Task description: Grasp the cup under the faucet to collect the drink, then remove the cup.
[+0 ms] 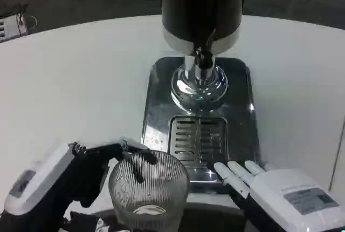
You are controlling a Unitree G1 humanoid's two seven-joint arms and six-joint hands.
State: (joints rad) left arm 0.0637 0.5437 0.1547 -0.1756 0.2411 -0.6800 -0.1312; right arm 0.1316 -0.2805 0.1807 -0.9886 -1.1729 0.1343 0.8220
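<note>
My left hand (81, 170) is wrapped on the cup (149, 191), black fingers curled over its far-left rim and side, gripping it. It's a clear ribbed glass, round, standing upright with its mouth up and its long axis vertical, low in front of me at the near edge of the drip tray (198, 143). There's something pale at the bottom of the glass, but I can't make out what.

My right hand (269, 189) rests just beside the cup on its right, white fingers stretched out flat toward the tray's front corner, released and holding nothing.

Ahead sits the dispenser (202, 5), dark glossy body with a silver band, and under it the chrome pedestal (199, 73), rounded and mirror-bright. The base plate is polished steel, rectangular with rounded corners, with a slotted grille set into it. All of it stands on the smooth white surface (75, 81). The cup is short of the pedestal, nearer me.
</note>
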